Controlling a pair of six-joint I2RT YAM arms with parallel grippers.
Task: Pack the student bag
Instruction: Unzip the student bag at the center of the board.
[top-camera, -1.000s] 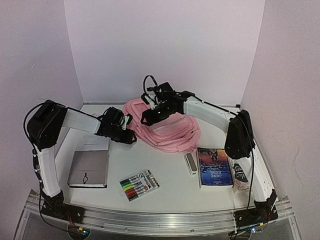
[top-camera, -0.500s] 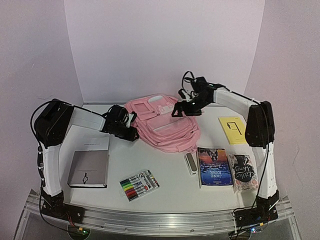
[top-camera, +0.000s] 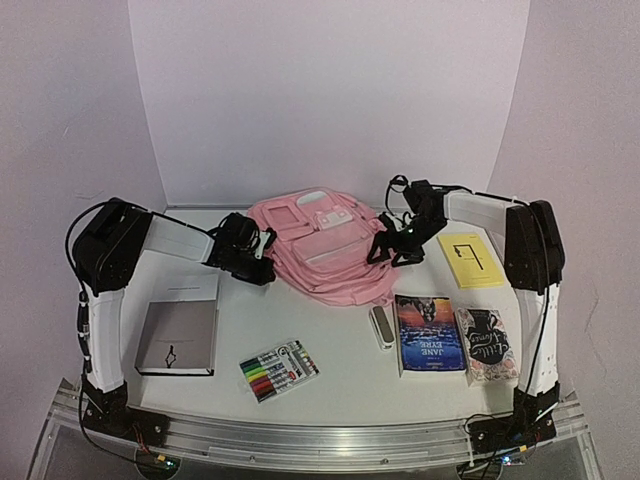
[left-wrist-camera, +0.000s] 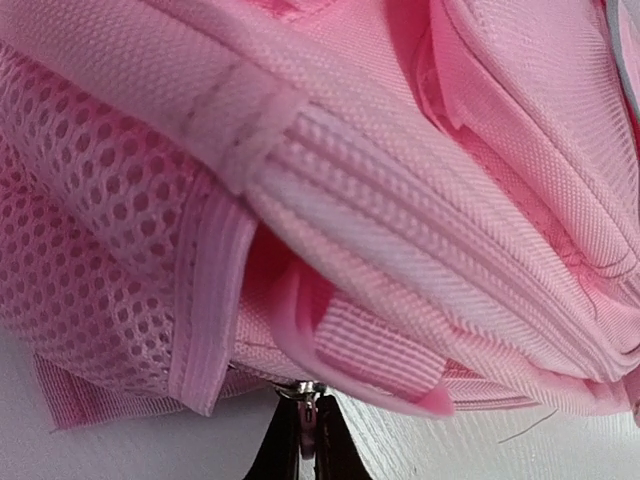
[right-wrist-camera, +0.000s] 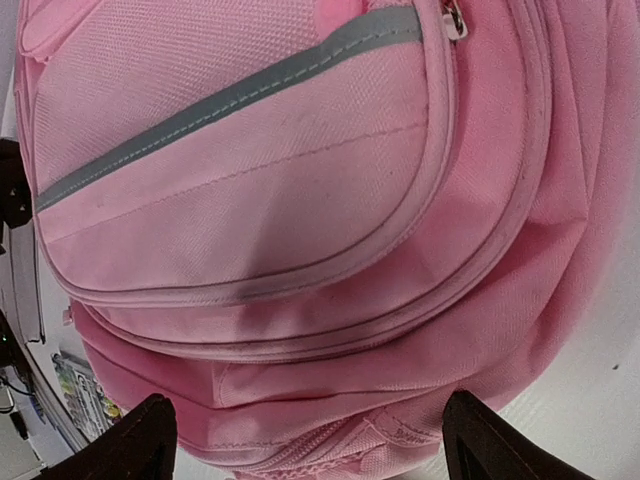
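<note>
The likeliest slip is at the left hand. Its fingers are pressed together on a small metal zip pull at the lower edge of the student bag, which is a thin, slick thing to hold. A tug at a poor angle could let it pop free, I judge, or the soft fabric could bunch ahead of the slider and jam it.

The second risk is the bag sliding. It lies on the tabletop in the middle of the top view, front pockets up, and nothing pins it. The right hand sits at the bag's right edge with its fingers spread wide and nothing between them. If the left hand pulls before the right one braces, the whole bag probably drags along instead of opening. The zips seen from the right wrist look closed, so nothing can go in yet.

The other things lie apart from the bag in the lower half of the top view:
- a grey notebook at lower left
- a pack of markers low in the centre
- a small pale case just below the bag
- a Jane Eyre book beside the case
- a dark patterned book further right
- a yellow booklet at right, close by the right arm

That arm could brush the booklet, and a sliding bag could shove the pale case.
</note>
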